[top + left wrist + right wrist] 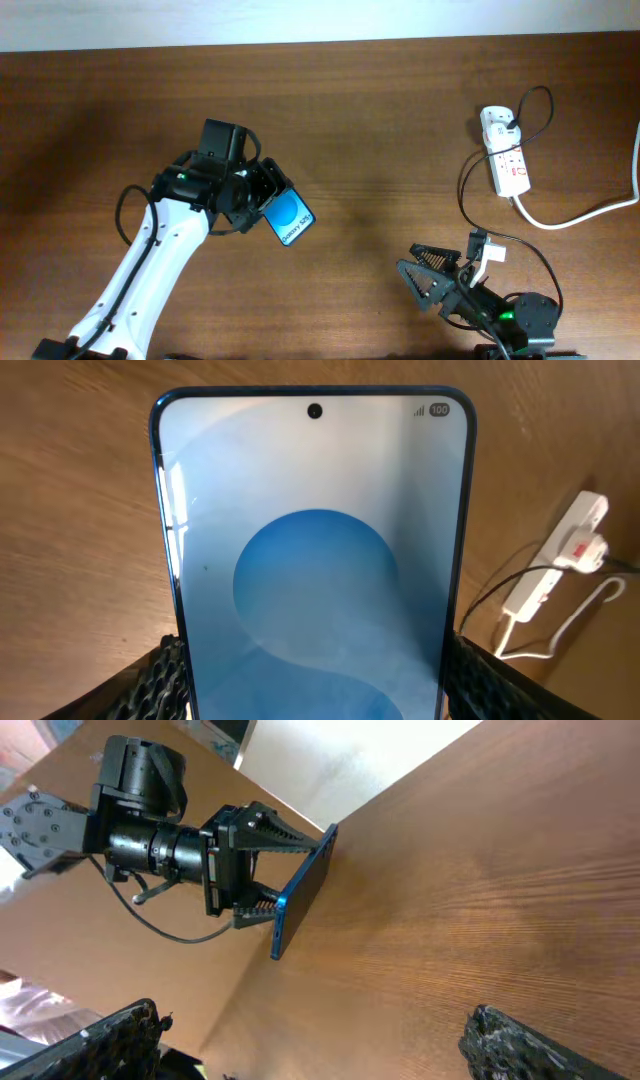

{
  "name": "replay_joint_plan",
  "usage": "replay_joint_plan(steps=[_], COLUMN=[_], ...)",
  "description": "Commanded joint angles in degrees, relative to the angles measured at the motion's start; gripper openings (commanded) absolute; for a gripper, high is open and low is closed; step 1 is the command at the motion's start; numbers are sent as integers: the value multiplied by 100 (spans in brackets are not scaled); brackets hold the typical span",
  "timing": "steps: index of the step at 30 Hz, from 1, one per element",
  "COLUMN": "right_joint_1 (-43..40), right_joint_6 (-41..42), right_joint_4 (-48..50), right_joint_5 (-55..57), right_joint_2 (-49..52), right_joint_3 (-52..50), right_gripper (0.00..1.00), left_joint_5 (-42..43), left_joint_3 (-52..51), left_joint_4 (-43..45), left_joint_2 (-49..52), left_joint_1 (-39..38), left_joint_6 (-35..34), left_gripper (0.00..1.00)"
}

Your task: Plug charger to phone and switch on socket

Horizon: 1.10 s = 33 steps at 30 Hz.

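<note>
My left gripper (272,203) is shut on the phone (290,217) and holds it off the table, blue screen up. In the left wrist view the phone (315,560) fills the frame between the two fingers (320,695). The right wrist view shows the phone (305,885) edge-on in the left gripper (255,860). My right gripper (425,272) is open and empty near the front edge (325,1050). The socket (505,150) lies at the far right (555,565). The charger's thin black cable (461,180) runs from a white plug head (511,126) on the socket toward the right arm; its tip is unclear.
The socket's thick white cord (590,212) runs off the right edge. The brown wooden table (380,130) spans the view, with a white wall strip along its far edge.
</note>
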Motion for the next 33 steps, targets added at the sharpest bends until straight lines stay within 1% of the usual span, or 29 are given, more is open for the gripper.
replay_joint_plan(steps=[1,3,5,6,7,8,9,10,12,13,15,16,17,18,20,23,24,26,27,29,31,32,33], right_joint_1=[48,50,59,59,59,57,57,57,57,59,232,564,992,1563,2544,3322,3620,3965,3989,3989,3989,3989,3989], right_joint_6=[157,162,365,396,398,398,393,339,-90,-407,-1165,-1189,-1292,-1307,-1421,-1416,-1414,-1403,-1346,-1086,-1069,-1067,-1069], right_joint_4=[157,367,785,800,798,796,796,798,791,791,964,1443,1899,2444,3206,4035,4269,4933,5084,5169,5167,5169,5167], right_joint_5=[192,205,223,249,354,496,584,597,590,573,531,588,876,1386,2315,3106,3644,4072,4127,4109,4087,4081,3998], right_joint_2=[-33,-33,-33,-33,-24,20,170,492,1401,2020,3368,4030,4564,5075,5882,6522,6782,7307,7460,7827,7882,7882,7882], right_joint_3=[-46,-44,-11,70,173,304,514,776,1322,1591,1908,1908,1908,1908,1908,1908,1908,1930,1969,2258,2444,2492,2507], right_gripper=[98,98,98,100,98,98,100,99,98,98,98,98,98,98,98,98,98,99,99,91,81,75,64], left_joint_5=[166,166,146,149,146,149,149,149,149,149,149,149,144,146,140,-11,-7,-2,-2,-4,-7,-7,-7], left_joint_3=[144,142,142,144,142,142,144,142,142,142,142,142,142,142,144,142,144,142,144,142,144,142,142], left_joint_4=[306,514,531,531,533,533,533,535,542,592,745,901,925,981,992,990,992,994,1001,1032,1029,1029,1027], left_joint_2=[-146,-146,-146,-146,-144,-146,-144,-146,-146,-146,-146,-146,-146,-146,-146,-144,-144,-144,-144,-144,-144,-144,-144], left_joint_1=[-385,-557,-616,-616,-616,-616,-616,-616,-616,-616,-616,-616,-616,-616,-616,-619,-619,-638,-682,-798,-861,-872,-872], left_joint_6=[-612,-706,-706,-704,-704,-704,-704,-706,-706,-708,-966,-1029,-1182,-1182,-1180,-1180,-1180,-1180,-1180,-1180,-1180,-1180,-1178], left_gripper=[34,35,35,35,35,35,36,36,36,36,36,36,36,36,36,36,36,36,36,37,38,38,37])
